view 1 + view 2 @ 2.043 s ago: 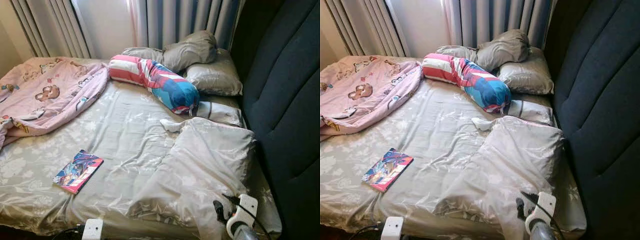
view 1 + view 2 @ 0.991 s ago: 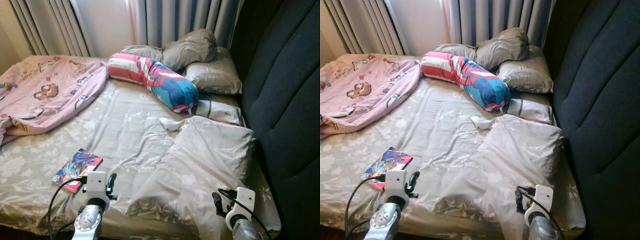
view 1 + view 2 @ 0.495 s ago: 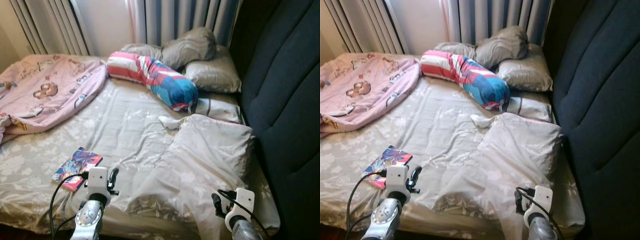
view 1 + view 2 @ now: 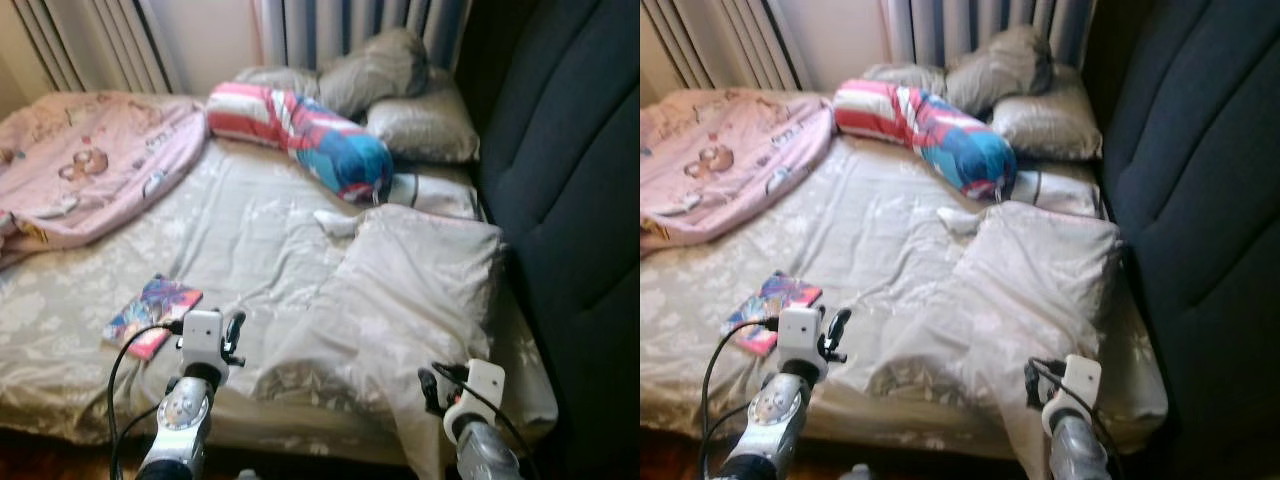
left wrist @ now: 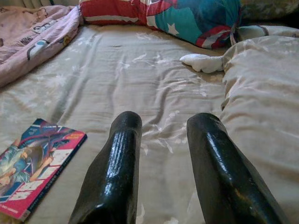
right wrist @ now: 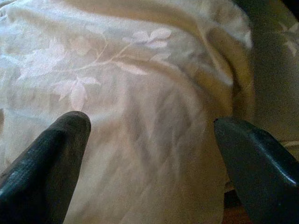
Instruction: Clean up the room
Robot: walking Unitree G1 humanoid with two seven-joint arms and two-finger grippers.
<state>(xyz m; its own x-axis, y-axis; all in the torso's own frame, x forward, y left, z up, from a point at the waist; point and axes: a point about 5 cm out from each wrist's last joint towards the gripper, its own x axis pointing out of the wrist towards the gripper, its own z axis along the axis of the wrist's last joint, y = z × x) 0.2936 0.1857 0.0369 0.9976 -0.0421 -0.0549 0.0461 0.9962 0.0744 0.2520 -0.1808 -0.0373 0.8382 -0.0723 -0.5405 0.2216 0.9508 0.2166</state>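
Two grippers hang low over the near edge of the bed [image 4: 250, 230]. The left gripper [image 5: 163, 126] is at the lower left of the head view, fingers apart, holding nothing. A book [image 4: 152, 314] lies flat on the sheet just left of it. The right gripper [image 6: 152, 128] is at the lower right, fingers wide apart over a big pillow [image 4: 410, 290]. A pink blanket [image 4: 90, 160] is bunched at the upper left. A striped bolster [image 4: 300, 135] lies at the top middle, touching grey pillows [image 4: 400, 100].

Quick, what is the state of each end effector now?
Left end effector: open, holding nothing, above the bed sheet.
Right end effector: open, holding nothing.
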